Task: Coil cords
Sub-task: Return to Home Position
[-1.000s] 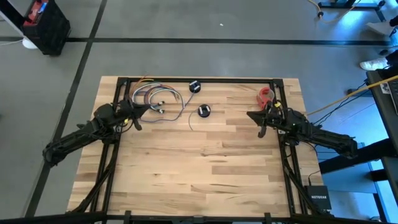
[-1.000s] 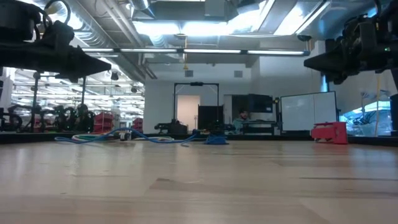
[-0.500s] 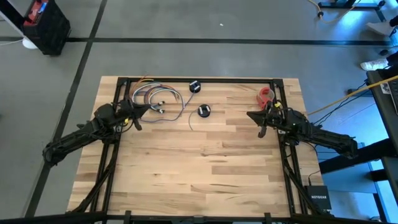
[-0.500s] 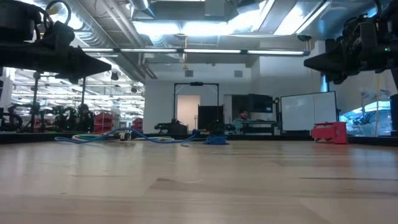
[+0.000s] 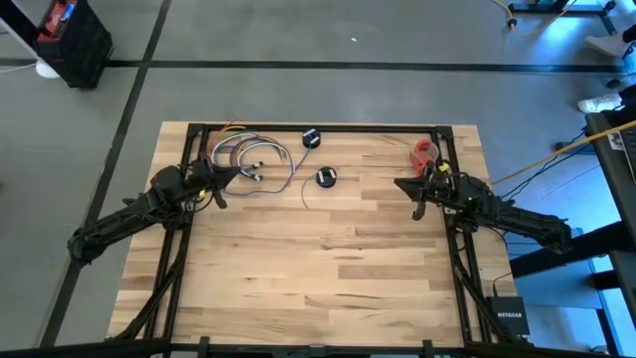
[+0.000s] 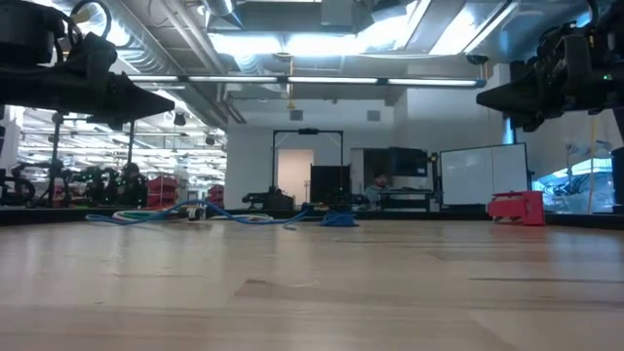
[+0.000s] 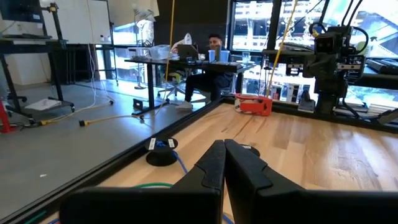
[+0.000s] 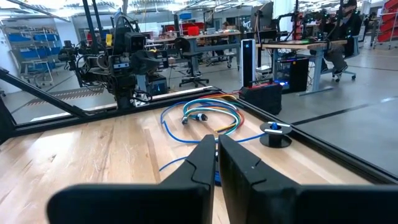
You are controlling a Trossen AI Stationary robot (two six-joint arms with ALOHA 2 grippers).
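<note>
A: Overhead frame first. Position of the arms?

B: At left-centre of the wooden table (image 5: 328, 288), the left gripper (image 7: 221, 144); at right-centre, the right gripper (image 8: 216, 138). Well apart, both raised off the wood in the low frame. Fingers pressed together on each, holding nothing.

A: And the cord?

B: In the upper middle of the overhead frame, a black spool (image 5: 326, 177), with the thin cord (image 5: 306, 196) trailing just below and left of it as a short loose tail. Above that, near the top edge, a second spool (image 5: 312, 137). Upper left, just beside the left gripper, a cable bundle (image 5: 248, 157). Upper right, near the right gripper, a small red object (image 5: 424, 151).

A: Advice for going home?

B: Probably this: keep both pairs of fingers closed, lift before pulling back, and draw each arm outward toward its own side. Watch the cable bundle beside the left arm for snagging. Leave the black spool and its tail undisturbed. Cannot tell how tightly wound.
</note>
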